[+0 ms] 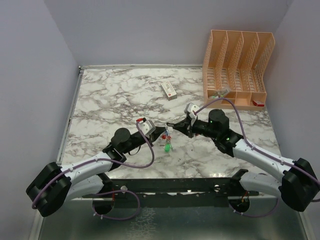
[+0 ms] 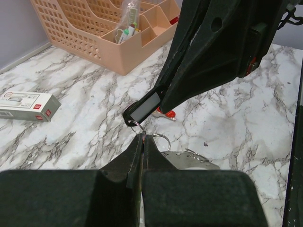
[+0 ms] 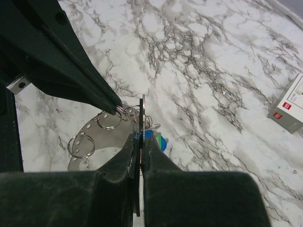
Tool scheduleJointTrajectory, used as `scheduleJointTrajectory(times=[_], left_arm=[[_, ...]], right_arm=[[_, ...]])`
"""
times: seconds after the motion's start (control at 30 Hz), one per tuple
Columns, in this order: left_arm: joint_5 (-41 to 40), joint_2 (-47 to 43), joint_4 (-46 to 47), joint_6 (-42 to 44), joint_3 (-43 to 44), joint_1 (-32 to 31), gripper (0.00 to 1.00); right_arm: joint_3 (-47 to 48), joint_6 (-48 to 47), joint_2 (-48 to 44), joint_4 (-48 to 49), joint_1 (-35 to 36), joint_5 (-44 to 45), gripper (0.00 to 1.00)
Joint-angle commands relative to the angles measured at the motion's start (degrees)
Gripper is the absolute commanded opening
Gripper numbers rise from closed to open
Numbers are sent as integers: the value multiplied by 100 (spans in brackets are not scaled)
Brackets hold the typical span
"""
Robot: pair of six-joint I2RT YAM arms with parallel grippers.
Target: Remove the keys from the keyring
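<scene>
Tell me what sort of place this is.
Probably a robot test cell: a marble-patterned table boxed in by plain grey walls, a left arm and right arm mounted at its near edge, a peach desk organiser.

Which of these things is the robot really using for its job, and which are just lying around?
For the job:
- keys
- keyring, a metal band with little rings
- left pincer and right pincer, both pinched shut on the keyring

Just lying about:
- white box
- peach rack
- small bag in the rack
</scene>
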Motion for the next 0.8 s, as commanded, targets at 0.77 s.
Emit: scheduleJointTrajectory(times=[0.77], left_arm=[[237, -132, 196, -19, -46, -34, 38]], right_arm=[[10, -118, -766, -124, -20, -460, 1]])
